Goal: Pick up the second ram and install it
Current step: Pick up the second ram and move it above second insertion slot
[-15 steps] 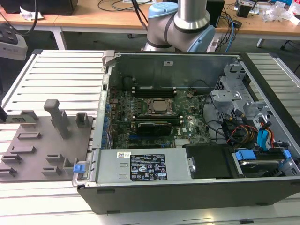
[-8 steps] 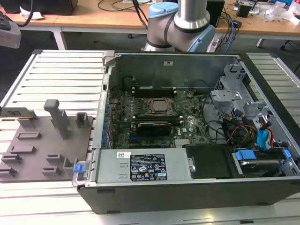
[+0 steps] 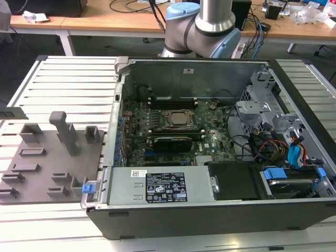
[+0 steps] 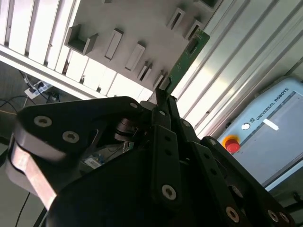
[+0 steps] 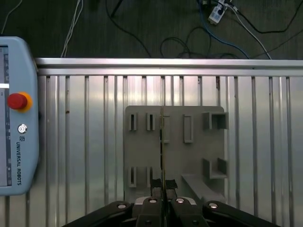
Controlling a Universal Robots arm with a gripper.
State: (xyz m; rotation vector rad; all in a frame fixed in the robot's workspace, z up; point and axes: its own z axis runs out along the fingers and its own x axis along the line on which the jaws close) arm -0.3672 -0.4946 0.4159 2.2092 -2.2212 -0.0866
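Second ram (image 4: 186,59) sits pinched in the gripper (image 5: 162,185), poised above the grey fixture (image 5: 142,151).

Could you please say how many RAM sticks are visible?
2: the second ram clamped in the claw above the fixture plate; another stick apparently seated beside the processor. Others may be hidden.

The lower end of the second ram (image 4: 185,60) is hidden, apparently clamped, inside the hand (image 4: 163,93).
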